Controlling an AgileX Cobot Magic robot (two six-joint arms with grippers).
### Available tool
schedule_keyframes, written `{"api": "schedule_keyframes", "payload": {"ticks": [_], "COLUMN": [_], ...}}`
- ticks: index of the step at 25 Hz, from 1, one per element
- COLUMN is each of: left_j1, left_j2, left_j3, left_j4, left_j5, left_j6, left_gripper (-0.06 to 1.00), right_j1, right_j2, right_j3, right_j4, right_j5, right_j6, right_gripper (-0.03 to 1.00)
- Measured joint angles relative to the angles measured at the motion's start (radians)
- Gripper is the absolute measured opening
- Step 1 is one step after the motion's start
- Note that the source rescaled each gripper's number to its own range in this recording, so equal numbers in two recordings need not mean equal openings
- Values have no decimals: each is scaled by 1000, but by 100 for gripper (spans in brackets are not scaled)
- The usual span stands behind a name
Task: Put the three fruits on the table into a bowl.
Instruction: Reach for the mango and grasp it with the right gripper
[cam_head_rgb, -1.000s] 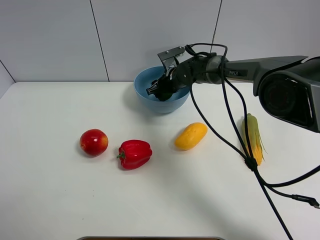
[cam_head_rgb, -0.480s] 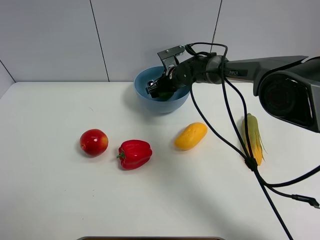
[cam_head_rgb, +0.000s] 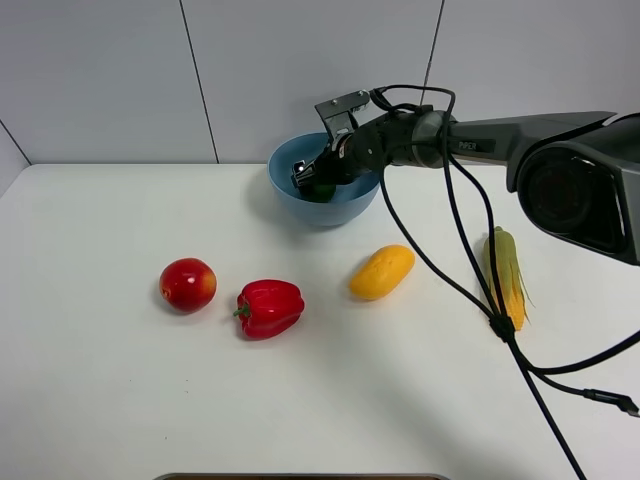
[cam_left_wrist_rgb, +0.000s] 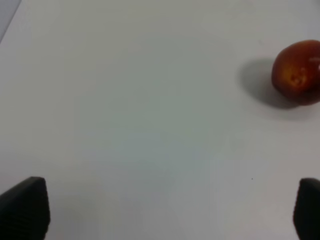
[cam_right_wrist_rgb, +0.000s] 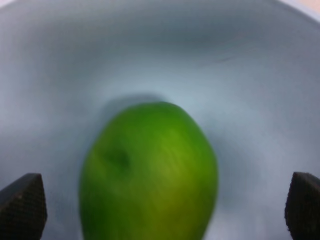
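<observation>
The light-blue bowl (cam_head_rgb: 300, 195) stands at the back middle of the white table (cam_head_rgb: 120, 380). My right gripper (cam_head_rgb: 312, 178) is open inside the bowl, just above the green lime (cam_right_wrist_rgb: 150, 170), which lies loose on the bowl's floor (cam_right_wrist_rgb: 250, 100). The lime also shows as a dark green patch under the fingers in the exterior view (cam_head_rgb: 322, 189). The yellow-orange mango (cam_head_rgb: 381, 271) lies in front of the bowl. The red apple (cam_head_rgb: 188, 284) sits at the left and shows in the left wrist view (cam_left_wrist_rgb: 296, 73). My left gripper (cam_left_wrist_rgb: 170, 210) is open over bare table, off from the apple.
A red bell pepper (cam_head_rgb: 268, 308) lies between the apple and the mango. A corn cob with green husk (cam_head_rgb: 506, 277) lies at the right. The right arm's black cables (cam_head_rgb: 500, 330) hang across the right side of the table.
My right gripper has opened and risen a little inside the bowl, and the lime now lies free beneath it. The other things have not moved.
</observation>
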Motion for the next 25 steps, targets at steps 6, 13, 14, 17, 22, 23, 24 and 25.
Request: {"api": "schedule_keyframes", "payload": {"ticks": [6, 13, 14, 17, 22, 23, 24, 25], "left_j1": [0, 0, 0, 0, 0, 0, 0, 0], "left_j2": [0, 0, 0, 0, 0, 0, 0, 0], "left_j3": [0, 0, 0, 0, 0, 0, 0, 0], "left_j4": [0, 0, 0, 0, 0, 0, 0, 0], "left_j5": [0, 0, 0, 0, 0, 0, 0, 0], "left_j6": [0, 0, 0, 0, 0, 0, 0, 0], "left_gripper": [100, 100, 100, 100, 100, 100, 100, 100], "right_j1": [0, 0, 0, 8, 28, 36, 43, 52], "right_j2": [-48, -183, -206, -275, -413, -439, -471, -503], "right_j3": [0, -2, -2, -2, -2, -2, -2, -2], "right_j4": [-13, -28, -30, -51, -58, -58, -58, -58], "right_j5": [54, 126, 146, 211, 306, 323, 343, 363], "right_j6": [0, 0, 0, 0, 0, 0, 0, 0], "right_gripper": [97, 97, 97, 97, 97, 97, 97, 97]}}
